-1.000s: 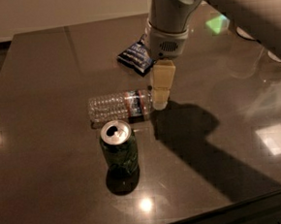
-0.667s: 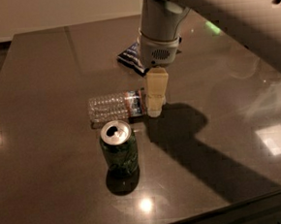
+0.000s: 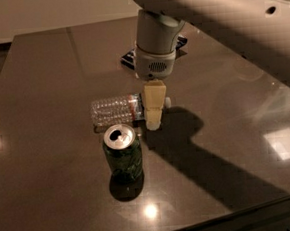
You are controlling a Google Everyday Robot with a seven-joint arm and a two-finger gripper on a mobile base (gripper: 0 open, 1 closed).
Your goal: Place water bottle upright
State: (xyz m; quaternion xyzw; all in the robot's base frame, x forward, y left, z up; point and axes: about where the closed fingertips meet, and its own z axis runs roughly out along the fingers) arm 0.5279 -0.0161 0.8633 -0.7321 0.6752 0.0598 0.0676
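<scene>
Over the last second the gripper [image 3: 153,116] moved left and dropped lower. It went from above and right of the water bottle [image 3: 115,111] to right at its neck end, over the label band [image 3: 135,105]. Judged: approach basically done, grasp next; bottle not lifted yet. Couldn't tell if the gripper was wide, narrow or already clamped, since the view was edge-on.

The bottle hadn't moved. It was lying on its side on the dark table [image 3: 41,70], base to the left, white cap [image 3: 168,101] poking out right of the gripper. Clear ribbed body, looked empty. Green soda can [image 3: 123,154] stood upright just in front, close but apart. Dark snack packet [image 3: 128,58] behind the wrist, well clear.
</scene>
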